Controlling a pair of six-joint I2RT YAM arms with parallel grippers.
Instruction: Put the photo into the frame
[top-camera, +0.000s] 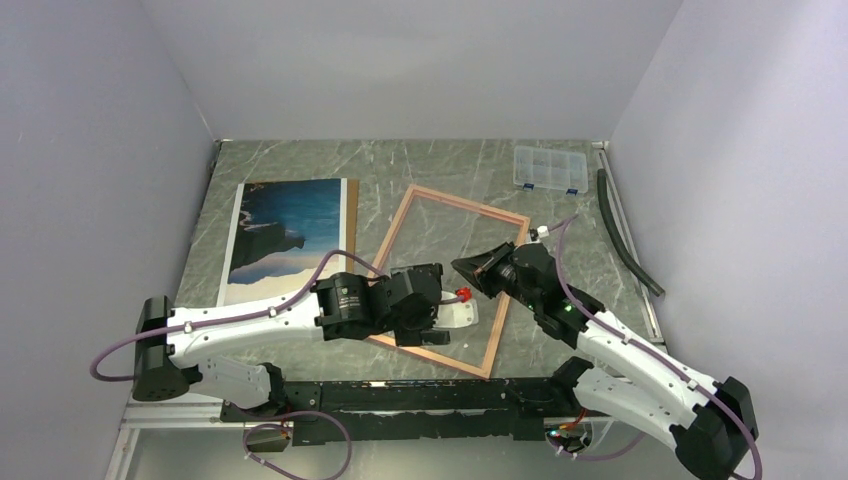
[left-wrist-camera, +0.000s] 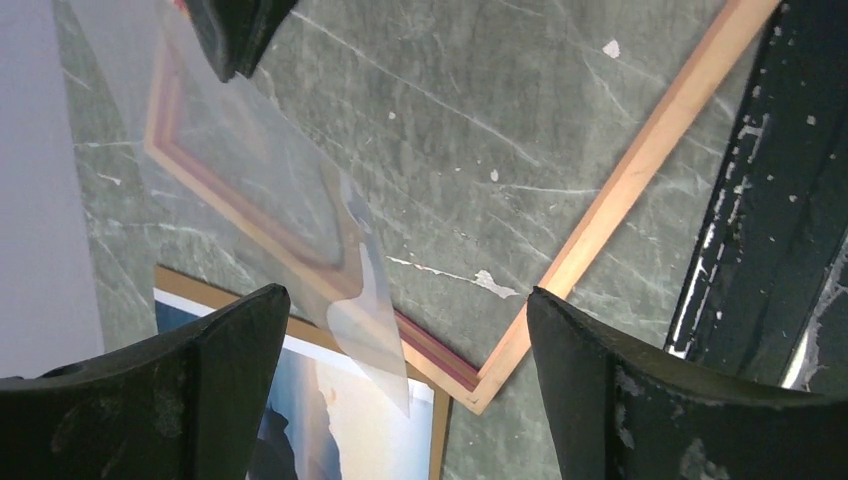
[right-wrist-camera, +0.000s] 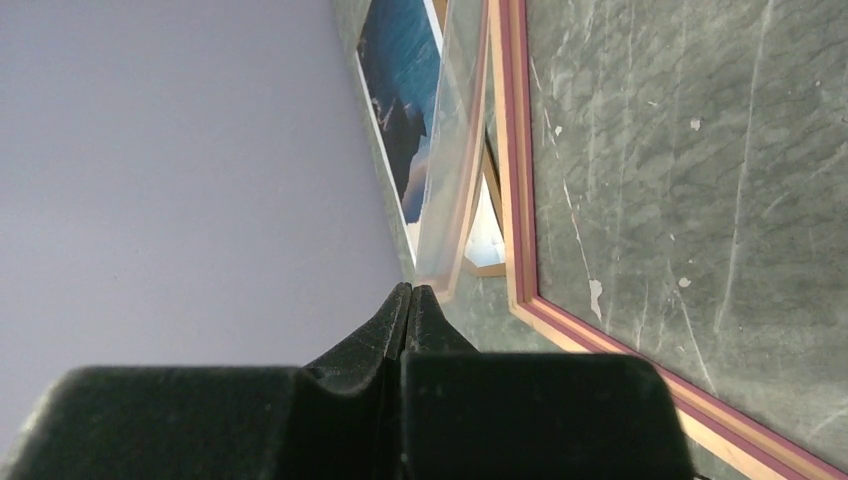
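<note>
**Desk layout: frame mid, photo back-L, box + strip back-R**

Frame (top-camera: 470, 202) lies flat at centre of desk (top-camera: 450, 160), turned corner-on, w/ bare desk inside it. Photo (top-camera: 285, 235) lies L of frame, toward back-L, on top of backing board (top-camera: 350, 210); board's edge sticks out on photo's R side, near frame's L corner. Compartment box (top-camera: 547, 168) sits back-R, apart from frame. Strip (top-camera: 603, 190) starts just R of box and runs along desk's R edge. Clear sheet (left-wrist-camera: 300, 230) is tilted up over frame's near-L part, its edge pinched in R jaws above frame's inside. L jaws, spread wide, are over frame's near-L rail.
</note>
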